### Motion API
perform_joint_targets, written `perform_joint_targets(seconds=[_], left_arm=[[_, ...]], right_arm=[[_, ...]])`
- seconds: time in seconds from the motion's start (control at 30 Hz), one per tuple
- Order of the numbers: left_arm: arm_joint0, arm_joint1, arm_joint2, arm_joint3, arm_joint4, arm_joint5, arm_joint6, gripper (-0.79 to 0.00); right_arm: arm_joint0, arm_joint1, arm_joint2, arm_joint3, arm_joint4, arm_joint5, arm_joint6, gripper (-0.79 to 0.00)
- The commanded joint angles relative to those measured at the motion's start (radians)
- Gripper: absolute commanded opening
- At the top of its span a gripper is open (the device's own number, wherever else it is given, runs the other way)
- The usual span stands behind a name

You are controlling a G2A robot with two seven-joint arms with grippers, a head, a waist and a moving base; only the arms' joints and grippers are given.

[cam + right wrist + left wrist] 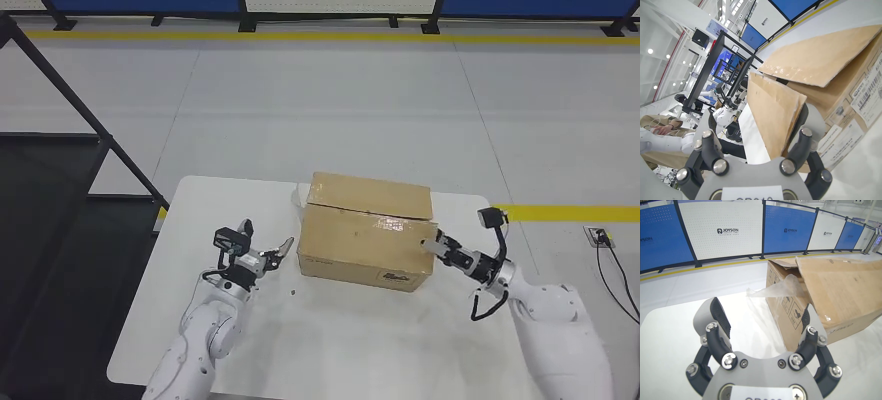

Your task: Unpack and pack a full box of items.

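The left gripper [761,306] is spread wide with nothing between its two ribbed black pads [720,313]. The right gripper [756,113] is also spread wide. The corner of a cardboard flap [772,106] sits in the gap between its fingers, with one finger tucked under the flap's edge and the other well clear of it. That finger seems to rest against the underside of the flap, but the angle is too poor to be sure of contact.

There are two grippers, one box, one table and one sheet of clear film. The box [360,240] is plain brown cardboard and stands at the middle of the white table [200,300], nearer the far edge. Its two top flaps are folded down and meet along a seam that runs the length of the lid. The one nearer the robot is lifted a little at its right-hand corner.

From above, the left gripper [268,240] is just beside the box's left end, low by the front corner, with its open fingers pointing past the cardboard toward the far edge. The right gripper [437,245] is at the box's right end, up at the top edge.

The clear film [776,289] pokes out from under the flap at the box's left end and trails down that side. At least two white paper labels [866,94] are stuck on the right end.
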Motion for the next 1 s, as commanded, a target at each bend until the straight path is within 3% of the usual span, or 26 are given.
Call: perform_joint_targets(seconds=[0.0, 0.23, 0.37, 0.5, 0.97], left_arm=[[0.005, 0.001, -0.013, -0.005, -0.016, -0.002, 0.002, 0.000], [0.024, 0.008, -0.061, -0.021, -0.057, -0.008, -0.001, 0.000], [0.035, 0.010, -0.079, -0.030, -0.065, 0.000, -0.003, 0.000], [0.044, 0.011, -0.090, -0.038, -0.069, 0.007, -0.003, 0.000], [0.061, 0.014, -0.115, -0.040, -0.058, 0.051, -0.010, 0.000]], right_arm=[[-0.005, 0.002, -0.007, -0.005, -0.016, -0.002, -0.018, -0.493], [-0.019, 0.008, -0.034, -0.024, -0.069, 0.009, -0.082, -0.650], [-0.027, 0.011, -0.054, -0.043, -0.094, 0.010, -0.108, -0.665], [-0.034, 0.013, -0.076, -0.061, -0.101, 0.008, -0.124, -0.785], [-0.053, 0.024, -0.148, -0.108, -0.031, -0.056, -0.096, -0.785]])
